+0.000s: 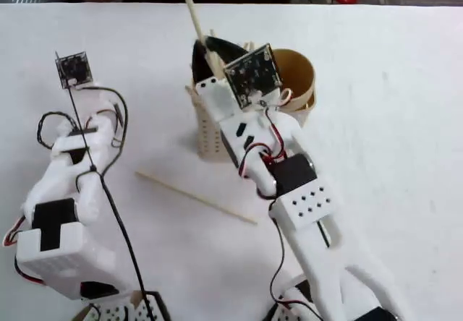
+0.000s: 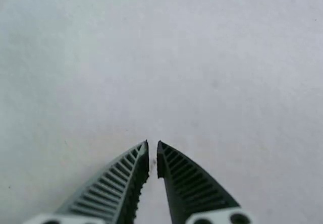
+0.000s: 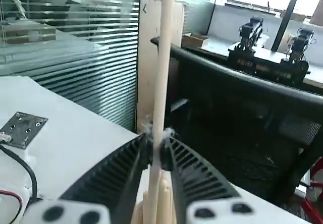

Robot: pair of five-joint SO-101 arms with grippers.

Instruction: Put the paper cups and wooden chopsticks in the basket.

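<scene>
High view first: my right arm (image 1: pixel 289 183) is stretched out to the cream basket (image 1: pixel 206 137) in the middle of the white table (image 1: pixel 391 162), and the held chopstick (image 1: pixel 192 6) sticks up steeply from it, its top crossing the table's far edge in the picture. The brown paper cups (image 1: pixel 300 75) sit nested right against the basket's right side. A loose chopstick (image 1: pixel 195 198) lies flat at a slant between the two arms, just in front of the basket. The left arm (image 1: pixel 65 183) sits folded near the left edge, with a broad stretch of white tabletop beyond it. Left wrist view: the left gripper (image 2: pixel 152 151) hangs over plain tabletop, tips pretty much together with only a sliver between them, nothing in them. Right wrist view: the right gripper (image 3: pixel 160 146) is clamped on that upright chopstick, more pale sticks bunched right below.
</scene>
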